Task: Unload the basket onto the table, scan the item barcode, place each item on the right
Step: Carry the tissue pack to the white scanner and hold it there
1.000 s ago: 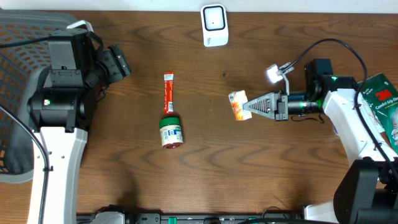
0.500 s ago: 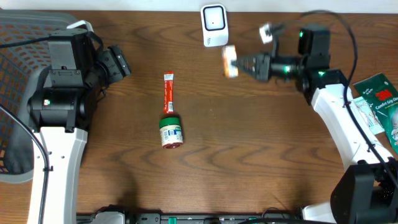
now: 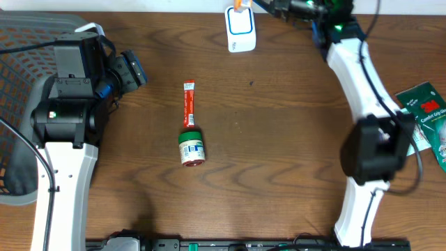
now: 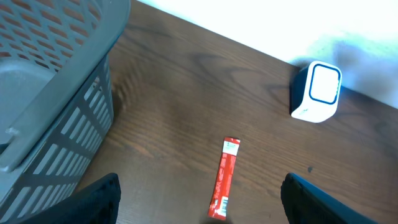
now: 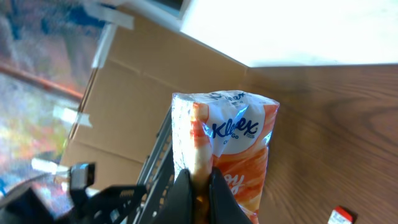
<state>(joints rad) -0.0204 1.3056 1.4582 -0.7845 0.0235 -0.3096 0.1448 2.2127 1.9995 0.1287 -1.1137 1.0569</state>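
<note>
The item is an orange and white Kleenex tissue pack (image 5: 231, 140), pinched at its edge between the jaws of my shut right gripper (image 5: 200, 186). From overhead only its orange tip (image 3: 240, 4) shows, at the far table edge just above the white barcode scanner (image 3: 240, 29), with my right gripper (image 3: 261, 5) beside it. The scanner (image 4: 317, 91) stands upright, and its window is outlined in blue. My left gripper (image 3: 132, 70) hangs at the left by the basket, its jaws (image 4: 199, 200) wide apart with nothing between them.
A red sachet (image 3: 188, 104) and a green-lidded jar (image 3: 191, 148) lie mid-table; the sachet (image 4: 222, 179) is to the right of my left jaws. A grey mesh basket (image 3: 21, 104) fills the left side. A green packet (image 3: 426, 115) lies at the right edge.
My right arm has swung the tissue pack from the middle right of the table to the far edge above the scanner. The scanner window's outline has turned blue. The left arm has not moved.
</note>
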